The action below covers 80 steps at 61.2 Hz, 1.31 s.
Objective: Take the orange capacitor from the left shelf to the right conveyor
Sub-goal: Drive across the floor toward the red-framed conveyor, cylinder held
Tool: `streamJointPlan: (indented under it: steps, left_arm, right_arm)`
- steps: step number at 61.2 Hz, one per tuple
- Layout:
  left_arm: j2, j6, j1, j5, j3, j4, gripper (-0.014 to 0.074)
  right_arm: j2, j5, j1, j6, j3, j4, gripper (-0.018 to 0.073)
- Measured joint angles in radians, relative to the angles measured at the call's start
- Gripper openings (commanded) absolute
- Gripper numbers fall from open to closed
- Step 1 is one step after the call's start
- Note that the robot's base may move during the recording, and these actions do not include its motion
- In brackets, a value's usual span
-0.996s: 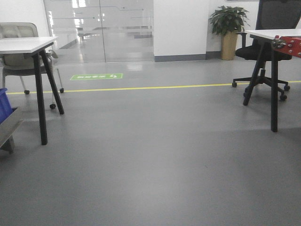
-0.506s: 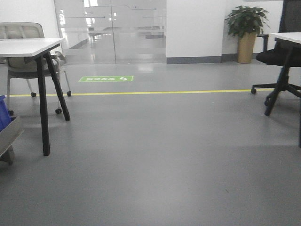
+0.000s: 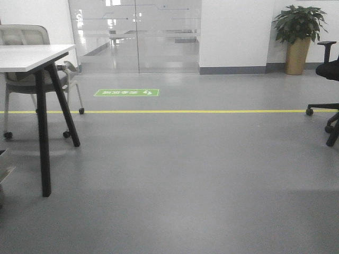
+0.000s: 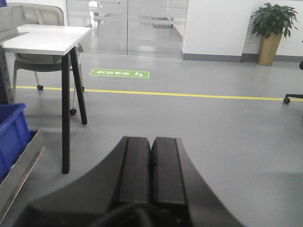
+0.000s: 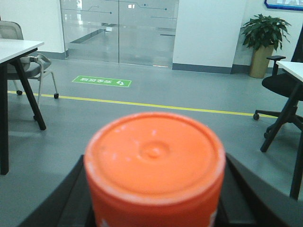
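Observation:
The orange capacitor (image 5: 154, 156) fills the bottom of the right wrist view, its flat top facing the camera. My right gripper (image 5: 154, 194) is shut on it, a dark finger (image 5: 244, 194) showing on either side. My left gripper (image 4: 151, 142) is shut, its two black pads pressed together with nothing between them. A lipped steel tray of the left shelf (image 4: 21, 165) shows at the left edge of the left wrist view, and a sliver of the shelf (image 3: 4, 172) shows in the front view. The right conveyor is out of view.
A blue bin (image 4: 12, 135) sits on the shelf tray. A white table with black legs (image 3: 45, 132) and a grey chair (image 3: 24, 63) stand at left. A black office chair (image 3: 328, 106) and a potted plant (image 3: 297, 37) are at right. A yellow line (image 3: 185, 111) crosses the grey floor.
The front view has swung: the plant and office chair slid right, the red conveyor frame and right-hand table left the picture, and the blue bin dropped out at left.

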Motion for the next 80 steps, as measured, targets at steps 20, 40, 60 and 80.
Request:
streamJointPlan:
  steps: [20,40,60,80]
  left_arm:
    - [0.000,0.000,0.000,0.000,0.000,0.000,-0.0127]
    - [0.000,0.000,0.000,0.000,0.000,0.000,-0.0127]
    - [0.000,0.000,0.000,0.000,0.000,0.000,-0.0127]
    - [0.000,0.000,0.000,0.000,0.000,0.000,-0.0127]
  right_arm:
    - [0.000,0.000,0.000,0.000,0.000,0.000,0.0050]
    - [0.000,0.000,0.000,0.000,0.000,0.000,0.0050]
    - [0.000,0.000,0.000,0.000,0.000,0.000,0.0050]
    - [0.000,0.000,0.000,0.000,0.000,0.000,0.0050]
